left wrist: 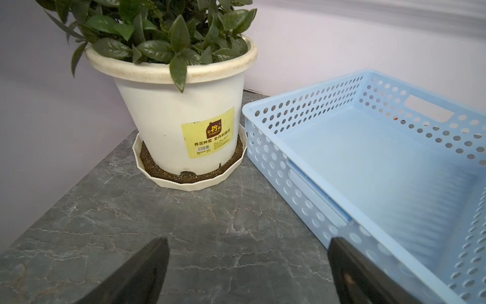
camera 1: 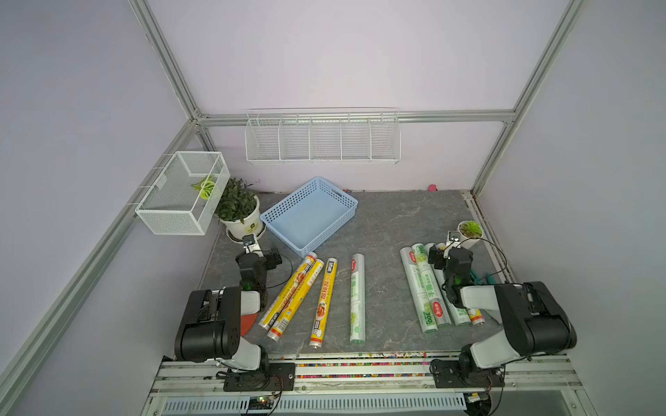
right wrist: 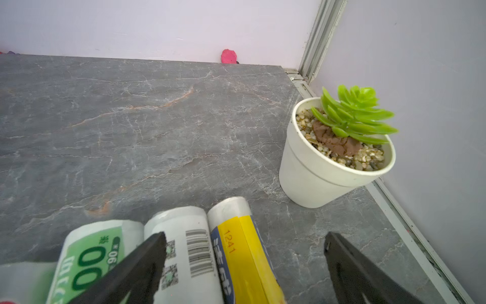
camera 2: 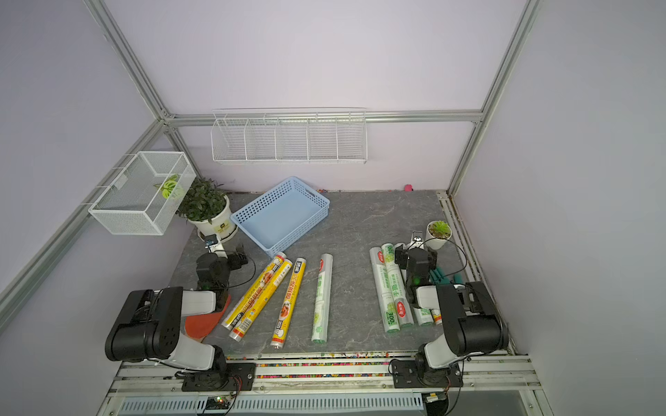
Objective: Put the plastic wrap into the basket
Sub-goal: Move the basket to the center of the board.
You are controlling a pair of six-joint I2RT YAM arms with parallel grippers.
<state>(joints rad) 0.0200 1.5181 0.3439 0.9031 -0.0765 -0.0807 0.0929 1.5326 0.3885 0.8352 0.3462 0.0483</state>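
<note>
done: none, basket [camera 1: 310, 219] empty | plastic wrap [camera 1: 323, 300]: all rolls on surface [camera 1: 382, 223], outside basket on the robot's side | left hand [left wrist: 247, 263] released, beside basket | right hand [right wrist: 245, 237] released, above the rolls farthest from basket | remaining: every roll

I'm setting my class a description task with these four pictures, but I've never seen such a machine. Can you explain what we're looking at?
Two robot arms face a grey table. Two pictures look down from overhead; the other two come from a camera on each wrist. The left gripper and right gripper are open and hold nothing. On the table lie long rolls of plastic wrap: three yellow rolls, one white roll, and a bunch partly under the right arm. The light-blue basket is empty, beside a potted plant. A small succulent stands near the right gripper.
</note>
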